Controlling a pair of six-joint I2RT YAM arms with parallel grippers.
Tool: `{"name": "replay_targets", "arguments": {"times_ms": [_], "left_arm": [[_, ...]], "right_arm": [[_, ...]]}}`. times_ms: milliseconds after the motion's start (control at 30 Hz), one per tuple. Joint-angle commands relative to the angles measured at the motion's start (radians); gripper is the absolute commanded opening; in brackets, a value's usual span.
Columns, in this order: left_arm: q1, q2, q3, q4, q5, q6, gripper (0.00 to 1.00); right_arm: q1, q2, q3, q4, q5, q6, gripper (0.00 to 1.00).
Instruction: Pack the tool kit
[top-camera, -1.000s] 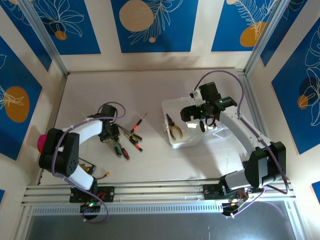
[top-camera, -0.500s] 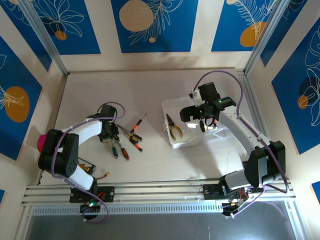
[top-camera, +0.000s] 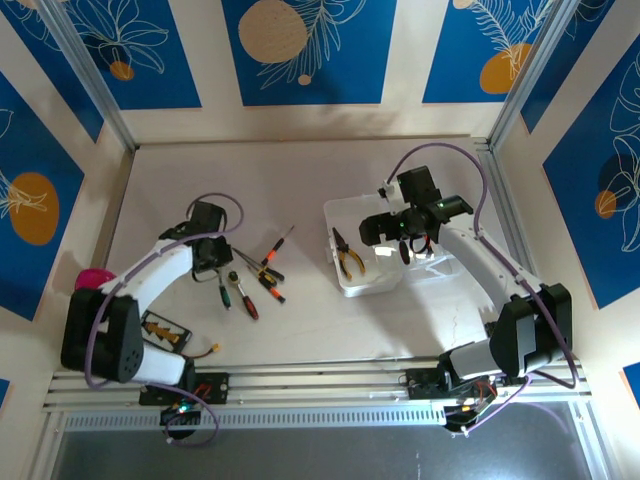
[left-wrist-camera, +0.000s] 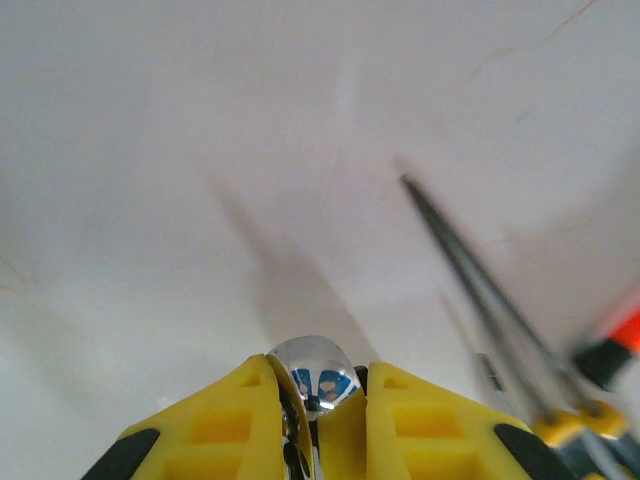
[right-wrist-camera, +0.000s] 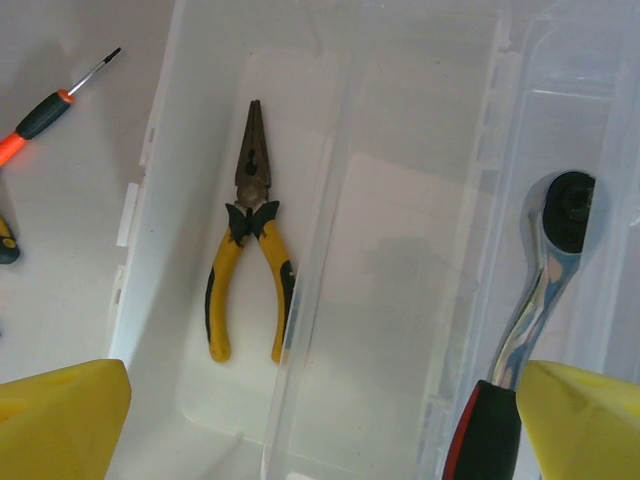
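The clear rectangular hinged plastic case (top-camera: 340, 215) is lying open on the right of the white bench (top-camera: 300, 180). It is holding yellow-handled long-nose pliers (right-wrist-camera: 250, 215) and a chrome ratchet with a red-and-black handle (right-wrist-camera: 545, 290), whose grip is running off the picture's edge. The right hand (right-wrist-camera: 320, 425) is hovering above it, jaws wide and empty. The left hand (left-wrist-camera: 322, 388), beside the loose red-and-black screwdrivers (top-camera: 250, 290), has just narrowed and is now pinching a small rounded chrome piece (left-wrist-camera: 315, 370), probably the next thing to pack. The fingers are hiding its body, so I cannot tell its kind.

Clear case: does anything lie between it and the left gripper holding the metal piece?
Yes: loose screwdrivers lie on the table between the left gripper, holding a metal piece, and the open clear case.
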Motion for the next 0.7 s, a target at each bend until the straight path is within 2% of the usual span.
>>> {"name": "replay_targets", "arguments": {"times_ms": [0,67,133,200,433,667], "left_arm": [[-0.006,-0.078,0.087,-0.063,0.015,0.038,0.0],[-0.018,-0.095,0.115,-0.038,0.105,0.048,0.0],[-0.031,-0.077,0.142,0.019,0.248,0.033,0.0],[-0.075,-0.042,0.175,0.082,0.337,0.018,0.0],[-0.234,0.135,0.327,0.27,0.464,-0.04,0.0],[-0.293,0.265,0.401,0.519,0.589,-0.181,0.0]], "right_arm": [[-0.007,-0.043,-0.01,0.021,-0.07,0.025,0.99],[-0.007,-0.054,-0.015,0.034,-0.105,0.028,0.99],[-0.004,-0.067,-0.03,0.069,-0.156,0.023,0.99],[0.0,-0.076,-0.05,0.119,-0.221,0.016,0.99],[0.045,-0.078,-0.096,0.274,-0.387,0.09,0.99],[0.112,-0.08,-0.179,0.515,-0.454,0.224,0.97]]}}
